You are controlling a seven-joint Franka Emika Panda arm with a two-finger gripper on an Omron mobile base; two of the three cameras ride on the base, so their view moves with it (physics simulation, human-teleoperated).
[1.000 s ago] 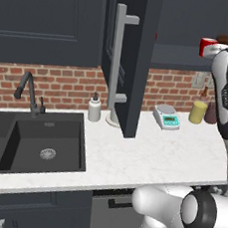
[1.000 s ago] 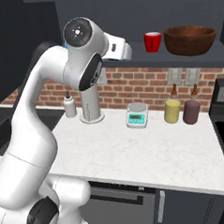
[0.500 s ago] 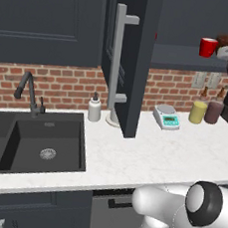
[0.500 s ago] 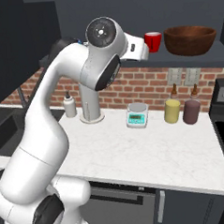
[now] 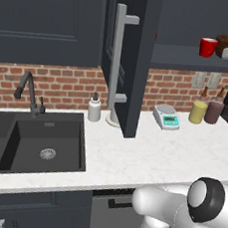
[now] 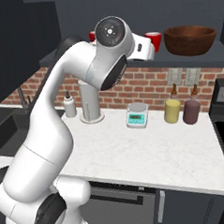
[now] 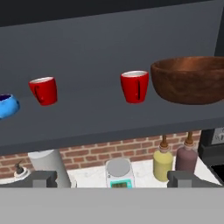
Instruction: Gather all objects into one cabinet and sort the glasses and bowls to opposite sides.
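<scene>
With its tool (image 7: 112, 178) spread wide and empty, a clumsy reach could topple the red cup (image 7: 134, 86) beside the wooden bowl (image 7: 189, 79)

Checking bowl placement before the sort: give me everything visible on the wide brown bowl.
The wide brown bowl is dark brown with a wood-like grain, round and shallow-sided, with a thin rim. It sits upright and looks empty on the cabinet shelf, at the right end in the hand view, also seen in the right base view. A red cup stands just beside it on the left, apart from it. Nothing else touches the bowl.
</scene>
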